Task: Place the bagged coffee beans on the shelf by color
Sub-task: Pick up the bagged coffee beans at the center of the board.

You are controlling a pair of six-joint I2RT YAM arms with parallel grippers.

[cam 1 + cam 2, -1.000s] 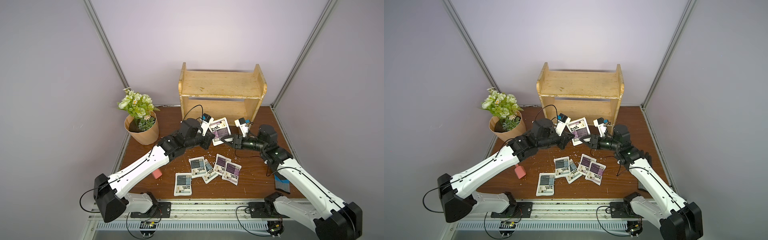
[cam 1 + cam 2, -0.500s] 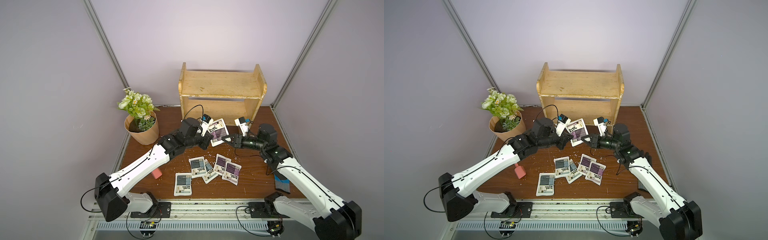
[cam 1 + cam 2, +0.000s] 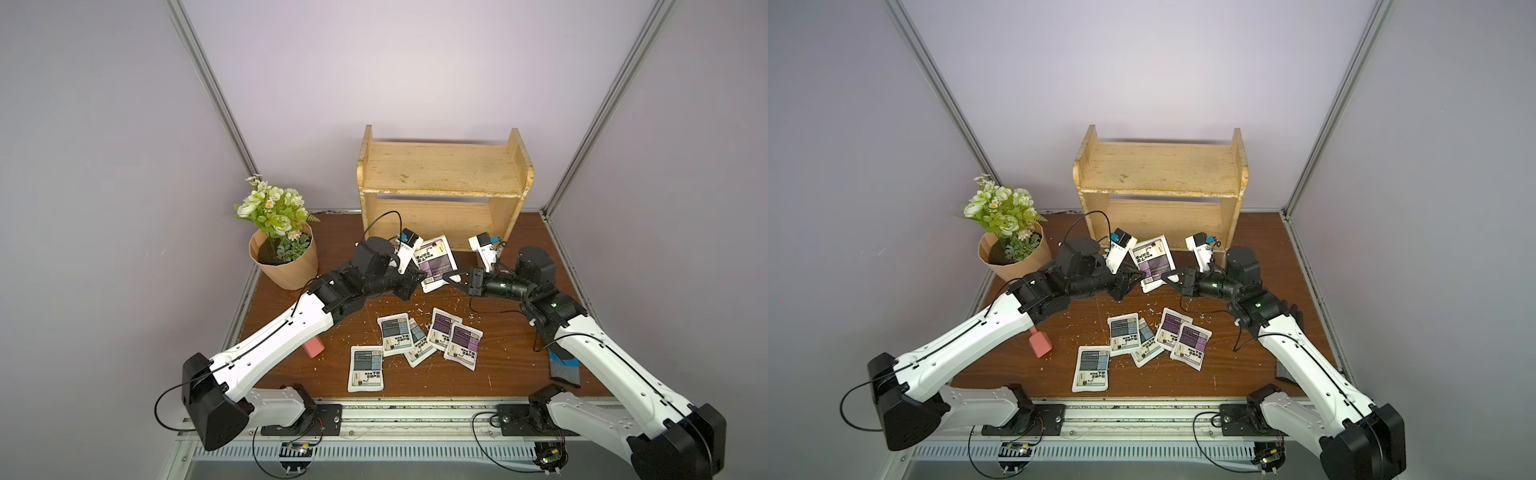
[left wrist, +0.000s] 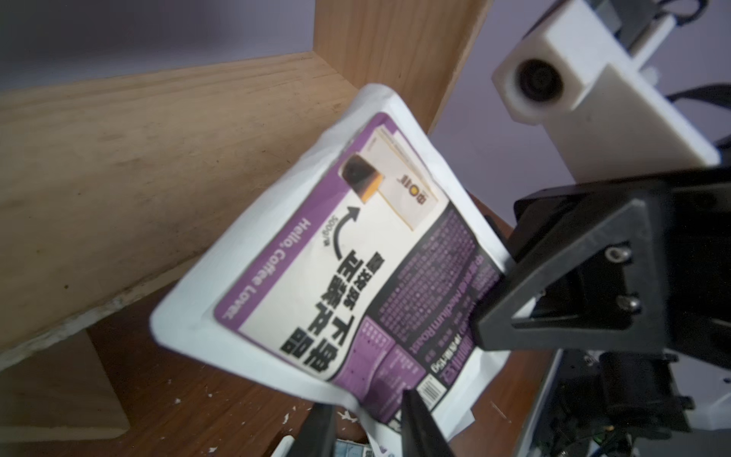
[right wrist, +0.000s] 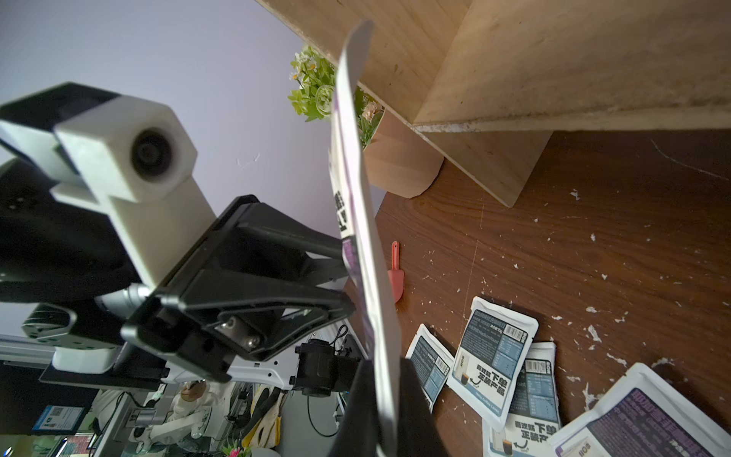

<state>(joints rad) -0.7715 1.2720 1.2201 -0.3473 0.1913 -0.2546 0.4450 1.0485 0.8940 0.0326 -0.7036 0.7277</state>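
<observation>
**Pouch clamped in the right hand, left hand parted at its corner**

A pouch (image 3: 434,259) with a purple label is held clear of the bench (image 3: 515,328) between the two hands, tilted, its label facing up in both top views. One edge is pinched between the closed fingers of the right hand (image 3: 448,279). In the right wrist view the pouch is seen edge-on, running down into that hand (image 5: 385,368). At the opposite corner the left hand (image 3: 420,277) is narrowly parted. In the left wrist view its fingers (image 4: 419,427) stand to either side of the barcode corner with a gap showing, and whether either one touches the pouch cannot be told.

Just beyond both hands the shelf (image 3: 440,170) is seen, the pouch's far edge lying before its lower tier.

Behind the hands, toward the arm bases, five more lie flat on the bench. Two purple pouches (image 3: 463,347) are overlapped behind the right hand. Three grey-blue pouches (image 3: 394,334) are laid behind the left hand, two overlapped and the third just beside them.

Farther out on the left hand's side, a pink toy shovel is partly covered by the left arm, and a pot (image 3: 286,266) of flowers stands near the shelf. On the right hand's side, a glove (image 3: 563,368) lies under the right arm.
</observation>
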